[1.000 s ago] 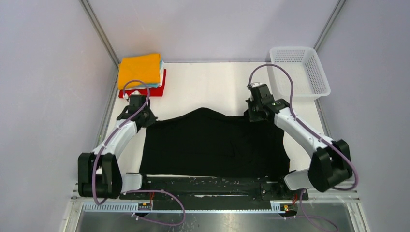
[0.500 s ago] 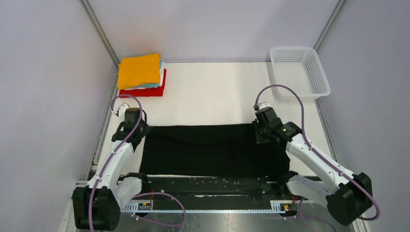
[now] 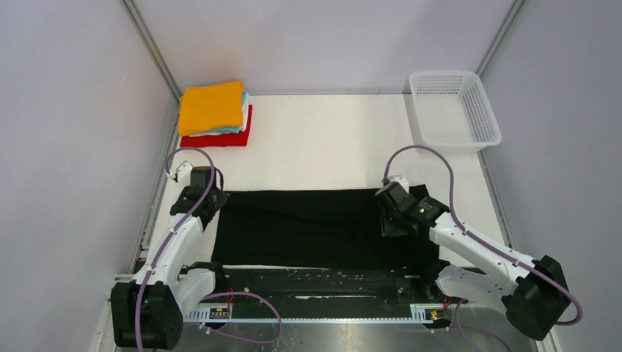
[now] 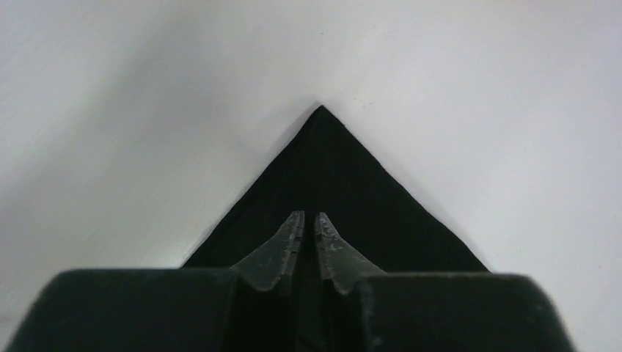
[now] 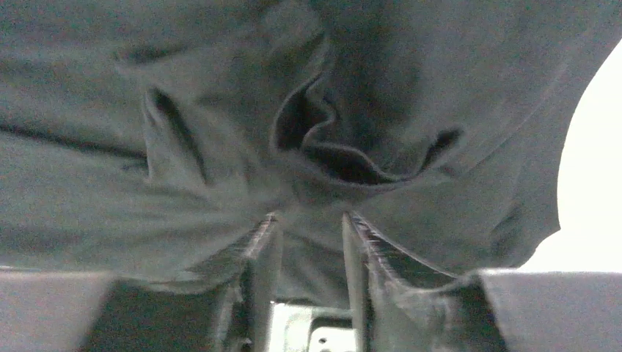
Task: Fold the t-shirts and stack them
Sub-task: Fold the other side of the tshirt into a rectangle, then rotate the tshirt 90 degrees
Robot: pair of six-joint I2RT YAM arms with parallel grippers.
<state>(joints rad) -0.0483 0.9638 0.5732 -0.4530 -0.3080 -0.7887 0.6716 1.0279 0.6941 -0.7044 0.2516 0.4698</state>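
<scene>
The white table (image 3: 330, 147) carries everything, and the black t-shirt (image 3: 308, 227) is spread across its near half as a wide, flat band with a straight far edge. It is the biggest piece of cloth in sight. Beyond the black t-shirt's right end, at the table's far corner, stands the white mesh basket (image 3: 455, 110), well apart from the cloth. Beyond the black t-shirt's left end, also well apart from it, sits the stack of folded t-shirts. The orange t-shirt (image 3: 211, 106) is on top, thin white and light blue edges (image 3: 245, 110) show beneath it, and the red t-shirt (image 3: 220, 139) is at the bottom. The right gripper (image 5: 309, 218) sits low over the black t-shirt's right end, just inside its far right corner. Its fingers (image 5: 367, 242) are parted with a plain gap between them, and rumpled folds of the cloth, which looks grey in this close view, lie below their tips without being clamped. The left gripper (image 4: 309, 218) is at the black t-shirt's far left corner. Its fingers (image 4: 282, 246) are drawn almost together with only a thin slit between them, lying over the pointed corner of the cloth, which lies flat on the table. Whether any of the cloth is pinched in that slit cannot be told.
</scene>
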